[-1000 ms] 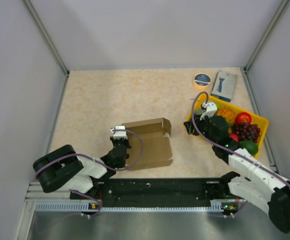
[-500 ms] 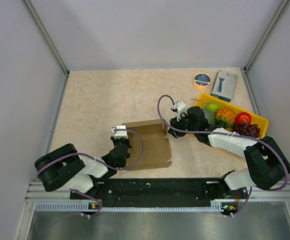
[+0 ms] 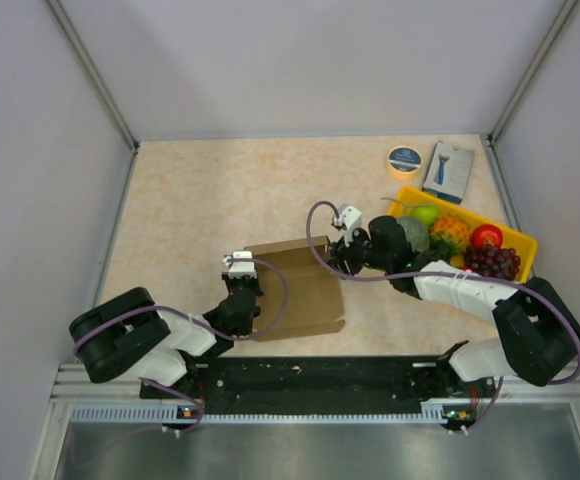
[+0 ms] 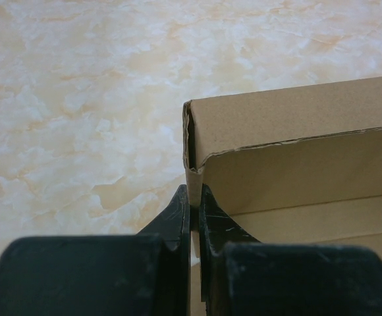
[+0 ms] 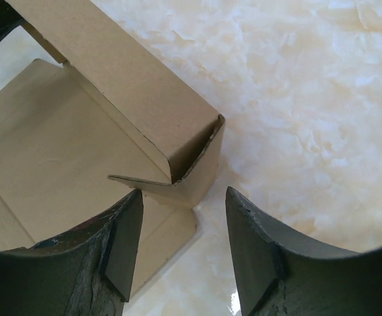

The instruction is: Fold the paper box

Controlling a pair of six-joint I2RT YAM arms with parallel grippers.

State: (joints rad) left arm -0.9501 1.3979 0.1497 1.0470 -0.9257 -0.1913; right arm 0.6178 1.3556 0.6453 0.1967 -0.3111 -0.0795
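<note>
The paper box (image 3: 305, 290) is a brown cardboard sheet lying on the table, with its back wall and end flaps raised. My left gripper (image 3: 251, 283) is shut on the box's left side wall, and in the left wrist view the fingers (image 4: 178, 214) pinch that thin wall (image 4: 296, 131) just below its back corner. My right gripper (image 3: 333, 257) is open at the box's back right corner. From the right wrist camera, that folded corner (image 5: 191, 164) lies just ahead of the gap between the right gripper (image 5: 184, 194) fingers, which hold nothing.
A yellow tray (image 3: 523, 240) of toy fruit sits at the right, under the right arm's elbow. A tape roll (image 3: 404, 160) and a blue-and-white retail box (image 3: 448, 171) lie at the back right. Grey walls close in the table on three sides.
The right arm has swung left from the yellow tray to the box's back right corner. The box's back wall has shifted slightly. The left gripper has kept its grip.
</note>
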